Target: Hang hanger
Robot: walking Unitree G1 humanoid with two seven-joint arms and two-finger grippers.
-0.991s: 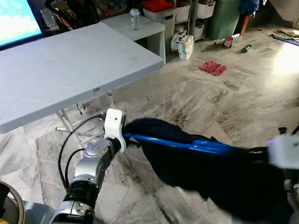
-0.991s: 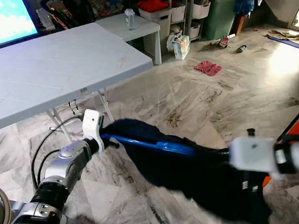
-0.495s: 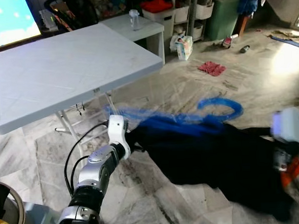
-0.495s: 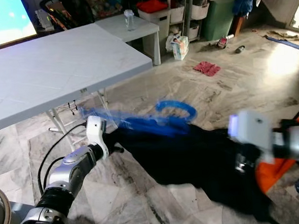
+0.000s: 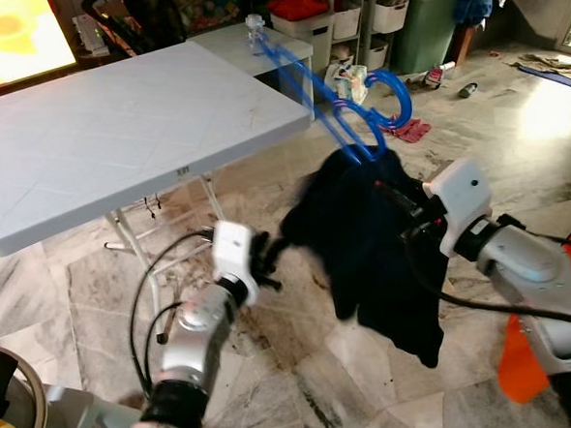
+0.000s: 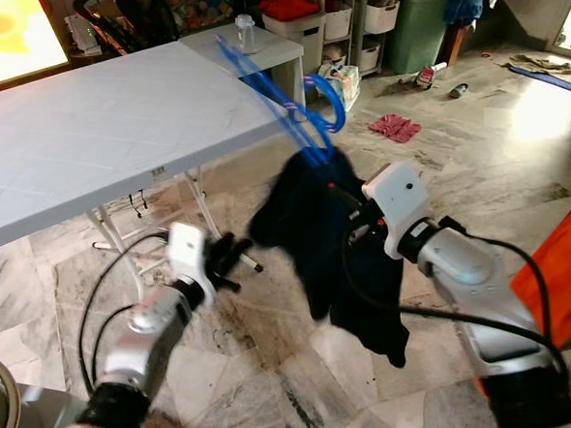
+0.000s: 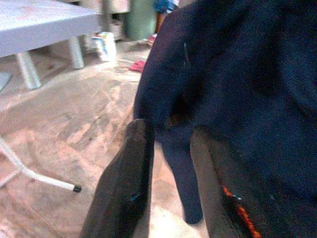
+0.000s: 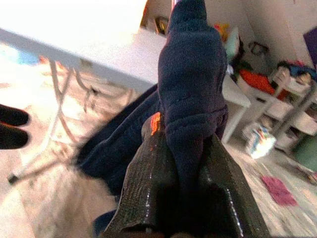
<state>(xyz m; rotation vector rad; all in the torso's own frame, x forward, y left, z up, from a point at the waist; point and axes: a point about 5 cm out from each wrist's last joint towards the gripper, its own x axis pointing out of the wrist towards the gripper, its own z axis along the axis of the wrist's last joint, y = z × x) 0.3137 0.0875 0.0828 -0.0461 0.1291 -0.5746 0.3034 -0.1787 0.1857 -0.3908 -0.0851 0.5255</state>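
Above the marble floor (image 5: 304,363), right of the grey table (image 5: 115,127), the blue hanger (image 5: 331,85) rides high with the dark garment (image 5: 365,238) draped off its lower end. Right gripper (image 8: 181,148) has it: fingers clenched on a thick fold of the garment just under the hanger's hook (image 5: 395,96), cloth bunched between the two black pads in the right wrist view. Left gripper (image 7: 171,148) sits low and to the left, fingers parted, nothing between them, their tips just short of the garment's hanging edge, and whether they brush it I can't say.

Now the relation that matters: the hanger's long axis runs tilted, one tip up toward the table's far corner, the hook end down by the right gripper. Hook curls open toward the robot's right, above and left of the right gripper. So the right arm is plainly the nearer one, and it carries the load; the left is a spare hand well below the hanger itself.

No rail or rod to hang on can be made out, so my read is the hook needs carrying to one before anything else
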